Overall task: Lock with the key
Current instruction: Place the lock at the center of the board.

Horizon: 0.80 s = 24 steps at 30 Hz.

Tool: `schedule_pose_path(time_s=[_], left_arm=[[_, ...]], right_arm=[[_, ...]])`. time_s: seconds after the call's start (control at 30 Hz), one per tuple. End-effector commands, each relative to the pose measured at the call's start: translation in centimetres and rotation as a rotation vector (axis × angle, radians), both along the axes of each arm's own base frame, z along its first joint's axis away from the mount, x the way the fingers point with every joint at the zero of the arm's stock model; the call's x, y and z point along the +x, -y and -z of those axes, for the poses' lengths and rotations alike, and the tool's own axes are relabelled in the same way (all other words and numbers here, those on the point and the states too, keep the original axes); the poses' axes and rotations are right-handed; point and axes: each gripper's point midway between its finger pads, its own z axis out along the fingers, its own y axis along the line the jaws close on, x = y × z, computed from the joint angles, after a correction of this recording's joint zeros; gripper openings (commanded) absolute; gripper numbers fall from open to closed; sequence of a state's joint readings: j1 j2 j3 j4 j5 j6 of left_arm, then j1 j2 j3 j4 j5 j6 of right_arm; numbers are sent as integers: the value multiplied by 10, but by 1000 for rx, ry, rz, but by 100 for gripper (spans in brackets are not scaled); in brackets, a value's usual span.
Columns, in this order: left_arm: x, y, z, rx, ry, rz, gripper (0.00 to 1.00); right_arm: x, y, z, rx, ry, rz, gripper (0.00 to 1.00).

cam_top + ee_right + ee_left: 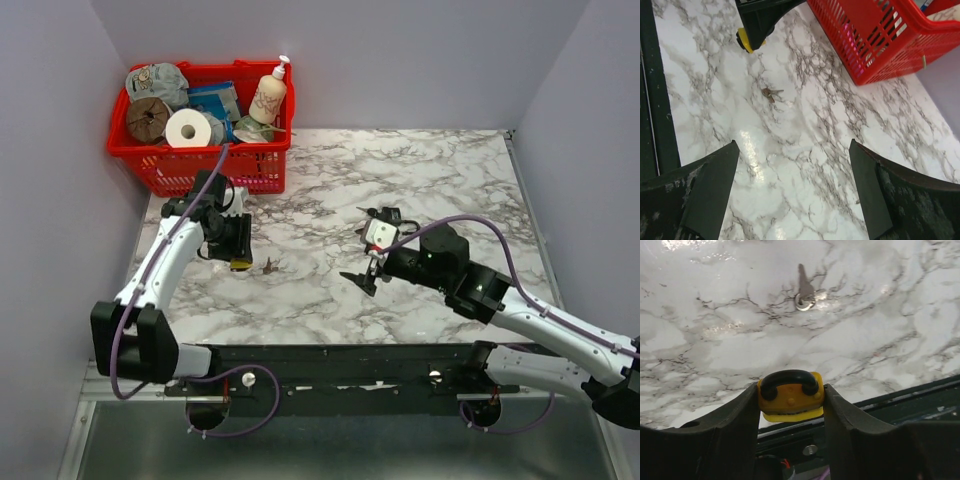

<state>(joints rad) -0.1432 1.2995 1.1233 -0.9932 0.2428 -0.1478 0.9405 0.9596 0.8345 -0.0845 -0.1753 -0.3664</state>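
Gaping wide over the marble table (420,170), the right gripper (793,145) holds nothing. Just beyond lies the key (771,93), unpicked, near the left gripper (238,250), which clamps the yellow padlock (791,395). Likely next: left fingers release the padlock.

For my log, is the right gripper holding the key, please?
No: the key lies on the table, the right gripper open and empty.

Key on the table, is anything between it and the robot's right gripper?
No. In the right wrist view, only bare marble table lies between the open right gripper and the key; nothing blocks the way.
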Motion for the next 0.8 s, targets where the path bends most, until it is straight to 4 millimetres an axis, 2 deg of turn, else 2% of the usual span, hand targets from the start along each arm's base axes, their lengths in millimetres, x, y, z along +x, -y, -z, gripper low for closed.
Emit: schedule_pose_path(time_s=[0.0, 0.13, 0.4, 0.77], left_arm=[[12, -25, 29, 159, -75, -21, 0], [15, -27, 51, 184, -152, -29, 0], [26, -27, 84, 206, -245, -30, 0], [49, -19, 106, 189, -291, -43, 9]], right_arm=[[2, 18, 14, -50, -27, 42, 100], [7, 27, 13, -53, -46, 66, 100], [3, 30, 16, -35, -75, 56, 100], [-1, 32, 16, -31, -73, 37, 100]])
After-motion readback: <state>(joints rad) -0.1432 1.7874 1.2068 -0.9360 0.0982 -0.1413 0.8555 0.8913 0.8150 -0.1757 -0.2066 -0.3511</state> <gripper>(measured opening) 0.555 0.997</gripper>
